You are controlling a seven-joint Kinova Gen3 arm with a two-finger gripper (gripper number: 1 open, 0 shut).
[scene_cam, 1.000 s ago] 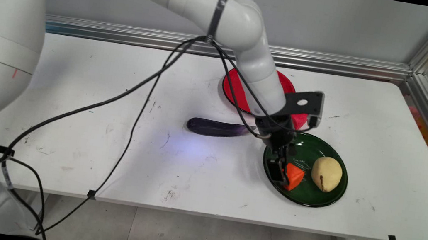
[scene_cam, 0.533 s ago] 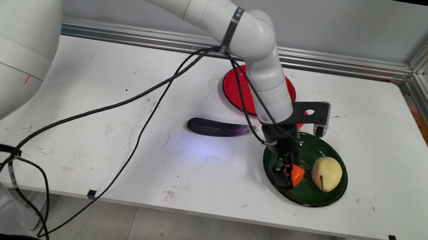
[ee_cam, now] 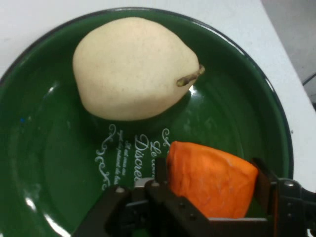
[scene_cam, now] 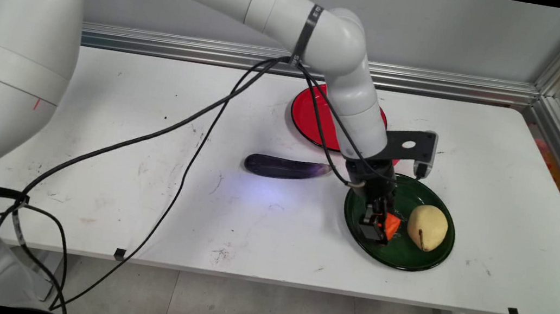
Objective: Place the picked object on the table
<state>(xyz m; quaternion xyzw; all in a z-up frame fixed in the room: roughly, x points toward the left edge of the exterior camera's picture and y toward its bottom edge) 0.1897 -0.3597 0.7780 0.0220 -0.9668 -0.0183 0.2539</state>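
In the main view the white table point(scene_cam: 99, 197) carries two plates, one green plate point(scene_cam: 424, 262) near the front right and one red plate point(scene_cam: 305, 114) just behind it, along with one purple eggplant point(scene_cam: 284, 167) lying on the bare tabletop to the left of the green plate. On the green plate sit one pale yellow pear point(scene_cam: 428, 227) and one orange chunk point(scene_cam: 391, 226), the chunk to the left of the pear and close to it. The arm reaches in from the upper left, bends at its elbow over the red plate, and points steeply down, so that the black gripper point(scene_cam: 378, 228) stands over the left half of the green plate with its fingers closed around the orange chunk. In the hand view the green plate point(ee_cam: 39, 163) fills the picture, white script lettering at its centre; the pear point(ee_cam: 131, 69) lies on its side with a short brown stem pointing right. The orange chunk point(ee_cam: 212, 180), blunt and matte with a rough surface, sits clamped between the two fingers point(ee_cam: 162, 174) of the gripper point(ee_cam: 212, 185), pressed on both flanks.
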